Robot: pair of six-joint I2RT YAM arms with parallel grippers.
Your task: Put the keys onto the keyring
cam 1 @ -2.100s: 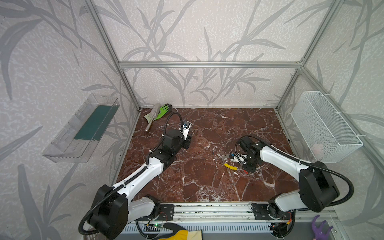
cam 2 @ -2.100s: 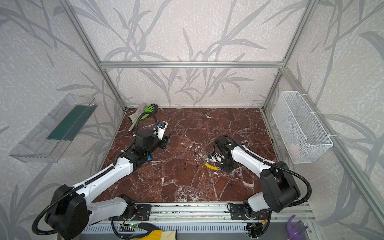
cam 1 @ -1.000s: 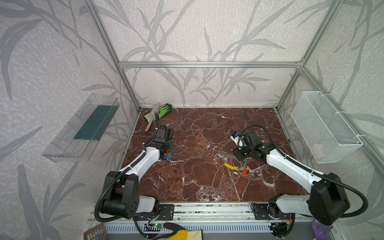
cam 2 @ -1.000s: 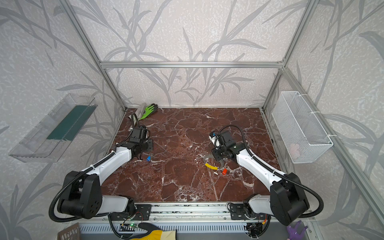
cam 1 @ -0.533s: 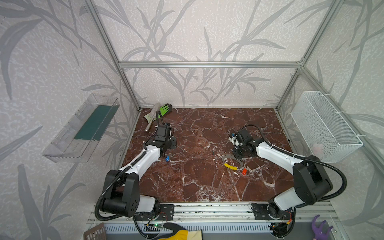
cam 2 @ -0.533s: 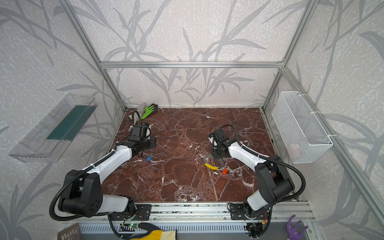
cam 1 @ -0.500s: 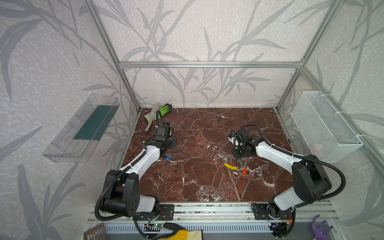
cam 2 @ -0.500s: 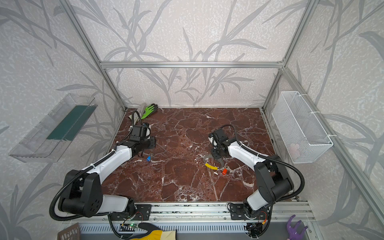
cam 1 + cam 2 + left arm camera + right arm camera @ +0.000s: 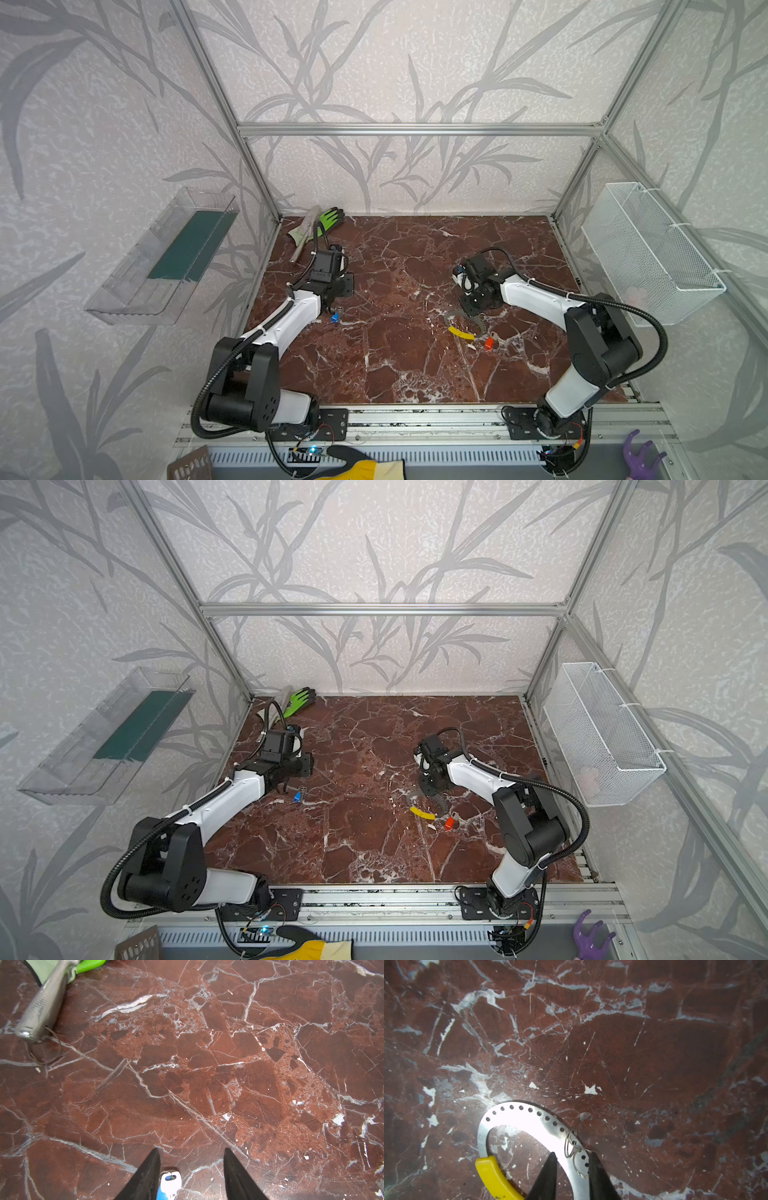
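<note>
Straddling keyring (image 9: 525,1115) band, right jaws narrowly apart; bracketing blue key (image 9: 170,1183) lengthwise, left jaws apart.

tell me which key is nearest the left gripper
The blue-headed key, lying right at the left gripper; the red-orange one lies far off by the keyring.

surface: a red-brown marble tabletop (image 9: 395,365) is being viewed | upper left corner: a green glove (image 9: 330,217) and a silver metal handle (image 9: 300,243) are lying on the table | left of centre: a blue-headed key (image 9: 333,318) is lying on the table | right of centre: a keyring (image 9: 460,333) is lying on the table, with a red-orange-headed key (image 9: 489,342) just beside it
</note>
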